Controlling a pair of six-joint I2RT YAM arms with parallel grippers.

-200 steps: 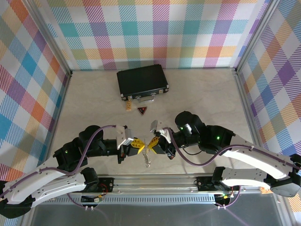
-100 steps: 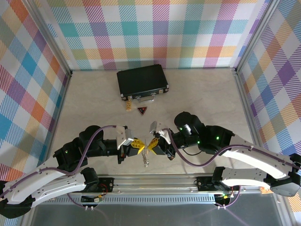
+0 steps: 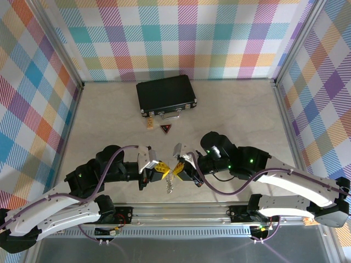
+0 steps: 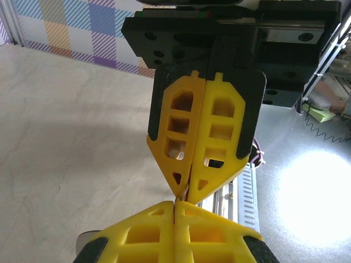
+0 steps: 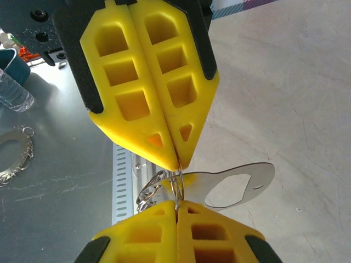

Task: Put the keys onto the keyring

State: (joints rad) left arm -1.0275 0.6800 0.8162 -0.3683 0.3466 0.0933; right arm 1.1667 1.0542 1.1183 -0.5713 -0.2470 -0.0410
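Top external: the left gripper (image 3: 160, 168) and right gripper (image 3: 179, 167) are now tip to tip at the near edge of the table (image 3: 236, 115). A second ago they were already tip to tip, so both arms have barely moved. The keyring (image 3: 171, 185) dangles from the meeting point, hanging shorter and further left than before. The key (image 3: 149, 125) lies flat on the table just in front of the black case (image 3: 166, 94), beside the dark triangular tag (image 3: 165, 129). It is well apart from both grippers and has not moved.

Left wrist: the left gripper (image 4: 175, 211) has its jaws pressed together. The right gripper (image 4: 187, 190) points down at it, also closed, tips nearly touching. A thin wire runs between the tips.

Right wrist: the right gripper (image 5: 176, 211) is clamped on the keyring (image 5: 176, 185) wire. The left gripper (image 5: 176, 160) is closed on the same wire from above. A flat silver tag (image 5: 241, 183) and small loops hang off the ring.

Judgement: both claws now pinch the ring, probably a regrip or an attempt to spread it. No key is in hand, so threading has not started, and one claw must let go to fetch the key.
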